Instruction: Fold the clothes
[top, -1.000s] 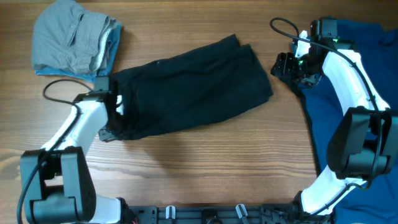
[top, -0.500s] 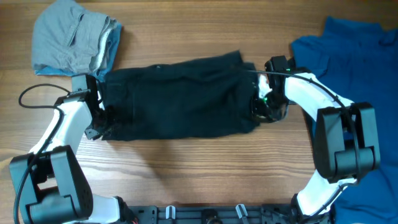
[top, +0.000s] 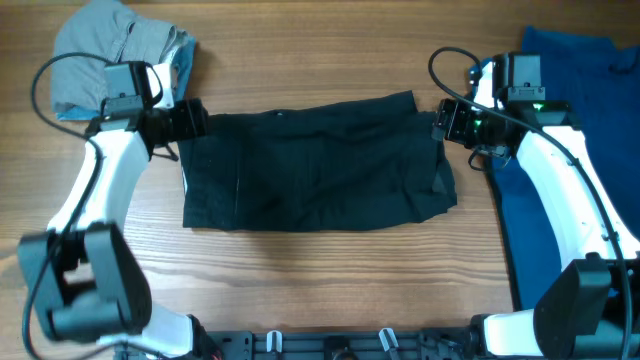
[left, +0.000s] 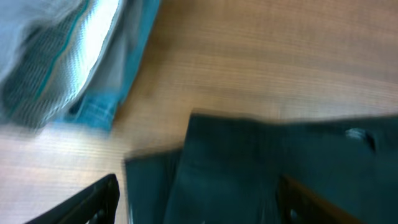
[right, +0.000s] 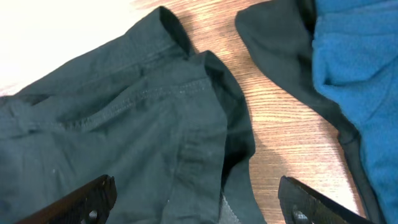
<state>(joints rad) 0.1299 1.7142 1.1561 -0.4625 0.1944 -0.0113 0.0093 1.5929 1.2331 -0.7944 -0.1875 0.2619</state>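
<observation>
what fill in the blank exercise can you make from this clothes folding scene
The left gripper and the right gripper both have their jaws ___.
The middle garment, spread flat, is ___ in colour.
The blue garment lies on the ___ arm's side.
Of the two, the ___ gripper is nearer the grey pile.
Missing words: open; black; right; left.

matt black cloth shorts (top: 315, 165) on smooth wood-grain table (top: 330, 280).
</observation>
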